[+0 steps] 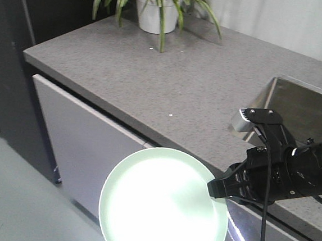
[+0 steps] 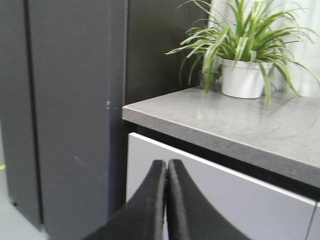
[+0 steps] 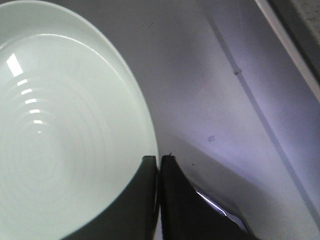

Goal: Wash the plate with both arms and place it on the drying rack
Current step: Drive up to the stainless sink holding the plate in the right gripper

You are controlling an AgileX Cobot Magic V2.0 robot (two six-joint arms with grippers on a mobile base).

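Mint-green plate [image 1: 162, 205] hangs clear of the bench [image 1: 153, 80], out over the floor. My right gripper [image 3: 159, 160] is closed thin on its rim. My left gripper [image 2: 166, 170] is closed on nothing. Risk, in my judgement: so narrow a bite on a smooth rim may slip or pivot. Drying rack not in view; sink [image 1: 303, 110] cut off.

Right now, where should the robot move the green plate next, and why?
Probably lift the plate over the counter toward the sink. The right pincer pinches its rim, and the plate hangs out past the counter edge, not yet at the sink for washing. The left pincer is shut and empty.
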